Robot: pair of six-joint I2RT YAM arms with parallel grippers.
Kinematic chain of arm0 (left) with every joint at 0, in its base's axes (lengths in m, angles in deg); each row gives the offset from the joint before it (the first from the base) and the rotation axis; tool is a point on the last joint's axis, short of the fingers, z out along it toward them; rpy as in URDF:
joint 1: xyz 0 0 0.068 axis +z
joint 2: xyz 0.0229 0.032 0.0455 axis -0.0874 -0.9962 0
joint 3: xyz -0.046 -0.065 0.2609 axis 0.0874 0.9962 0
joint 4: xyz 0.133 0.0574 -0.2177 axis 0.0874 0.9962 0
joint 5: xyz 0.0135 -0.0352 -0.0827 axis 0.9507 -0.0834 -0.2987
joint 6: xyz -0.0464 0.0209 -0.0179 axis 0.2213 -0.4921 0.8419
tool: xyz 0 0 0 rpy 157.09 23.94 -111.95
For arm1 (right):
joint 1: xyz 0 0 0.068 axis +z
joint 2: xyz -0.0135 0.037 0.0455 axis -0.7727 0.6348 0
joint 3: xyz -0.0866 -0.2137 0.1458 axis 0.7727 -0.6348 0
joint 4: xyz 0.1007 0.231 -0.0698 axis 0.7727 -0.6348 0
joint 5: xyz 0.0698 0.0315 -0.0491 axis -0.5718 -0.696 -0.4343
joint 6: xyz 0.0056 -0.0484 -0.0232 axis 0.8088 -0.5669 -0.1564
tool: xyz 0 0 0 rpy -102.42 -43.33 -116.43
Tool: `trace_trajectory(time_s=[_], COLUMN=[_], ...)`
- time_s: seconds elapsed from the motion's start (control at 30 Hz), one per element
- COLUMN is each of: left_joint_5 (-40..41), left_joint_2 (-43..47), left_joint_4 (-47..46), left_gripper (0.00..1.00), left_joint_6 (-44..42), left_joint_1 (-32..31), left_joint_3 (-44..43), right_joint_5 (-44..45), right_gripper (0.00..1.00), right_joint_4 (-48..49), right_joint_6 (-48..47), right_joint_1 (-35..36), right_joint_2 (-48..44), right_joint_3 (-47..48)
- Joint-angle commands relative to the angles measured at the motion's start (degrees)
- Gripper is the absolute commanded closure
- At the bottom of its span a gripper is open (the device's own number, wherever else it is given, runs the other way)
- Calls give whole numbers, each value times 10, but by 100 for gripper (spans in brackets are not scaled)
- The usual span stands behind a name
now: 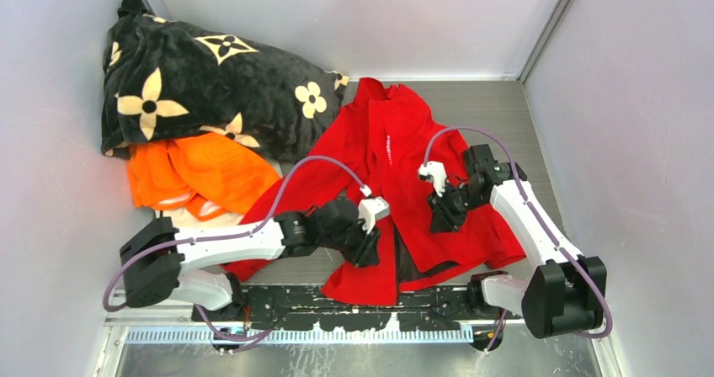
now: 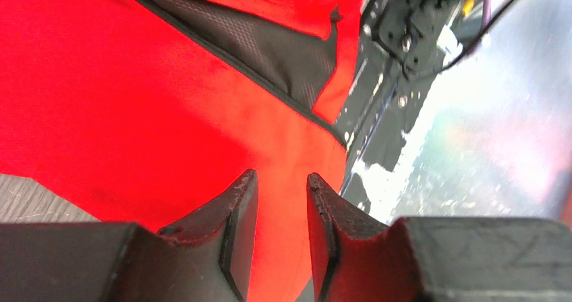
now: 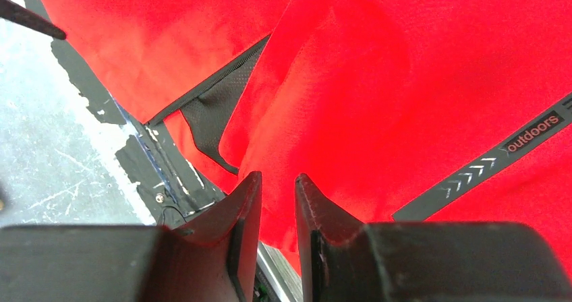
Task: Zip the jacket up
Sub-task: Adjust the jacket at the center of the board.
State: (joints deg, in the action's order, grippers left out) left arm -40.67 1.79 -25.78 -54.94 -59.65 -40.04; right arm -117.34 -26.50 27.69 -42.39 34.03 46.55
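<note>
The red jacket (image 1: pixel 396 154) lies spread on the table, collar far, hem near. Its front stands open near the hem, where dark lining (image 1: pixel 409 263) shows. My left gripper (image 1: pixel 368 249) hovers over the left front panel near the hem. In the left wrist view (image 2: pixel 282 175) its jaws stand slightly apart with nothing between them, over red fabric (image 2: pixel 135 79) and the dark lining edge (image 2: pixel 283 52). My right gripper (image 1: pixel 439 217) is over the right panel. In the right wrist view (image 3: pixel 278 175) its jaws stand slightly apart and empty above the fabric (image 3: pixel 405 66), near a dark "outdoors" strip (image 3: pixel 533 132).
A black flower-patterned blanket (image 1: pixel 210 82) is piled at the far left, with an orange garment (image 1: pixel 202 171) in front of it. Grey walls close in the left, back and right. The black arm-base rail (image 1: pixel 337 297) runs along the near edge under the hem.
</note>
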Motion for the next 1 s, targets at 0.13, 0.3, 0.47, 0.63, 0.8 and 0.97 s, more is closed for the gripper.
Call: trace_trajectory(time_s=[0.13,0.3,0.47,0.63,0.8,0.97], left_joint_5=[27,17,18,34,67,80], left_joint_2=[93,96,95,76,22,-31], left_joint_4=[-99,-138,-171,-234,-265,-263], left_gripper=[65,64,63,62,61,61], left_joint_6=[-119,-127,-163,-172,-137,-71], left_joint_1=[-24,-32,-57,-64,-64,-51], left_joint_3=[88,114,133,136,103,62], right_joint_5=[-13,-19,-30,2,70,182], right_gripper=[64,60,56,33,10,7], right_joint_4=[11,12,11,9,26,81], right_joint_6=[7,-13,-44,-54,-12,52], right_joint_1=[4,5,9,29,100,178], right_joint_2=[-11,-22,-37,-54,-53,-20], right_joint_3=[-1,-14,-33,-43,-53,-68])
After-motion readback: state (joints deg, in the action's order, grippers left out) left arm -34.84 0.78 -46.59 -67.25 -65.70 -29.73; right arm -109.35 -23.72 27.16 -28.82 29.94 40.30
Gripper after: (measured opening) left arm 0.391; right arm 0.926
